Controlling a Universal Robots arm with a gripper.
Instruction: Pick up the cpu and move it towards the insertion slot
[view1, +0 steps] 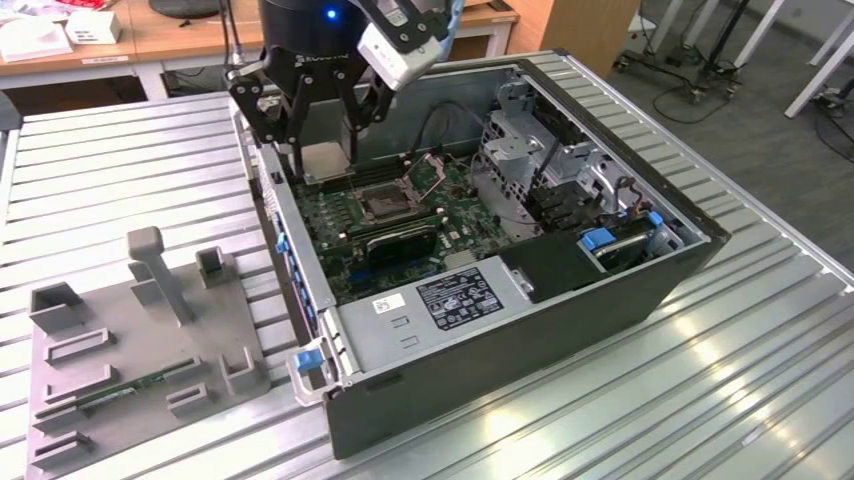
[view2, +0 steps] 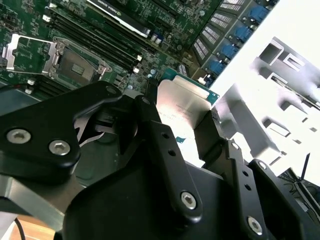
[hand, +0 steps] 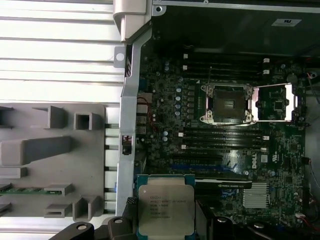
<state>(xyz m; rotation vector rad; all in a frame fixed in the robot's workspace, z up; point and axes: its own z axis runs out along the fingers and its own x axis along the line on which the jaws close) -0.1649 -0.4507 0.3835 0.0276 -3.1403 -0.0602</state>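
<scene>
while clamped in the claw (view2: 182, 125) | cpu (hand: 165, 209) above motherboard | insertion slot (hand: 226, 103) open, apart

A ribbed metal table (view1: 120, 180) bears a computer case (view1: 561, 300) and, apparently plastic, a grey fixture tray (view1: 147, 350).

Chip (hand: 165, 209) — lower edge cut by frame in the first wrist view; in the second wrist view its sides sit behind 2 black fingers (view2: 165, 150). Print on chip too small to read.

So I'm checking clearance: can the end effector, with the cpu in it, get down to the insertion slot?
Probably yes. The end effector holds the cpu above the open case, and the insertion slot lies uncovered, its metal frame flipped aside.
</scene>
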